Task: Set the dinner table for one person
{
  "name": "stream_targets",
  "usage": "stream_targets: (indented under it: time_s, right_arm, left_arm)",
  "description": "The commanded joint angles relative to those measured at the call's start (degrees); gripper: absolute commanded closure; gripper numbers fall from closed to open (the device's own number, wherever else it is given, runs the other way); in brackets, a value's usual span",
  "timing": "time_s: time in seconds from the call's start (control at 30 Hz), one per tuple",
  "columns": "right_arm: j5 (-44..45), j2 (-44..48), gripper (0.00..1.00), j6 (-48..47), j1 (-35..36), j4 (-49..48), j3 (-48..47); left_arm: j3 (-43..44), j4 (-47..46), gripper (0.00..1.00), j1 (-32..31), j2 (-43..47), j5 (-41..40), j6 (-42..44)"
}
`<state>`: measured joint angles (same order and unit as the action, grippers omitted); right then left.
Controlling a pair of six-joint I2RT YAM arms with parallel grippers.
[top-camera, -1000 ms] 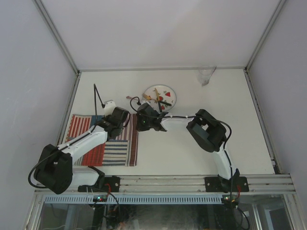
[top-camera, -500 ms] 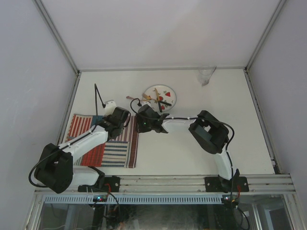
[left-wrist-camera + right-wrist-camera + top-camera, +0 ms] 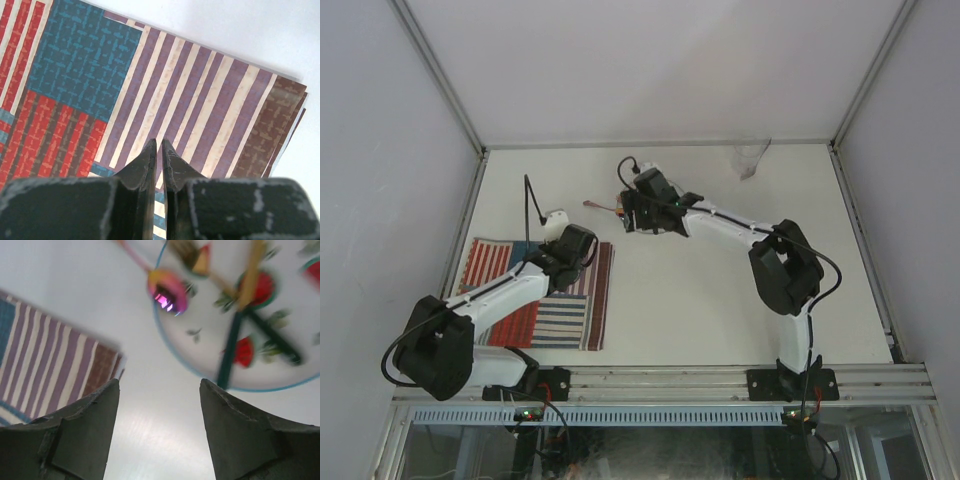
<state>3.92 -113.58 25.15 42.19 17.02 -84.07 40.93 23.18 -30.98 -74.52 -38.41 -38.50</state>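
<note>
The off-white dinner table (image 3: pixel 720 290) carries a red, white and blue striped placemat (image 3: pixel 535 300) at the near left. My left gripper (image 3: pixel 572 248) hovers over the placemat's far right corner. In the left wrist view the left gripper (image 3: pixel 159 142) is shut with nothing in it, above the striped placemat (image 3: pixel 210 100). My right gripper (image 3: pixel 640 210) reaches far out and covers the plate from above. In the right wrist view the right gripper (image 3: pixel 160 382) stands open and empty above bare table. Just beyond it lies the watermelon-patterned plate (image 3: pixel 210 350) with dark-handled cutlery (image 3: pixel 230 347) and a pink spoon (image 3: pixel 167 290).
A clear glass (image 3: pixel 750 158) stands at the far right corner of the table. A thin utensil handle (image 3: pixel 592 204) pokes out left of the right gripper. The placemat's corner (image 3: pixel 55 365) shows left of the right gripper. Aluminium rails (image 3: pixel 860 230) edge the table.
The right arm swung from the placemat's right edge away to the far side, over the plate, and its jaws opened. The left gripper shifted only slightly.
</note>
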Motion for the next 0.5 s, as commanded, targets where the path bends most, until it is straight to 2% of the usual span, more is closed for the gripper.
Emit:
stream_targets:
  time_s: [0.0, 0.13, 0.23, 0.33, 0.47]
  right_arm:
    - [6.3, -0.3, 0.36, -9.2, -2.4, 7.7, -12.8]
    - [9.4, -9.2, 0.37, -14.3, -4.7, 15.7, -26.5]
    - [7.9, -15.8, 0.38, -15.0, -6.9, 22.5, -35.6]
    - [6.6, -18.5, 0.39, -15.2, -8.4, 23.6, -36.8]
    - [7.4, -17.9, 0.4, -15.3, -9.2, 22.5, -32.0]
  left_arm:
    - [0.4, -2.4, 0.88, -0.4, 0.9, -0.9, -1.0]
    - [-1.1, -2.6, 0.88, -0.4, 1.4, -0.8, -1.5]
    - [-2.2, -2.7, 0.88, -0.5, 2.6, -0.2, -1.7]
    - [-3.5, -3.2, 0.87, -0.5, 3.8, -0.2, -1.8]
    - [-4.0, -3.6, 0.86, -0.5, 3.8, -0.3, -1.6]
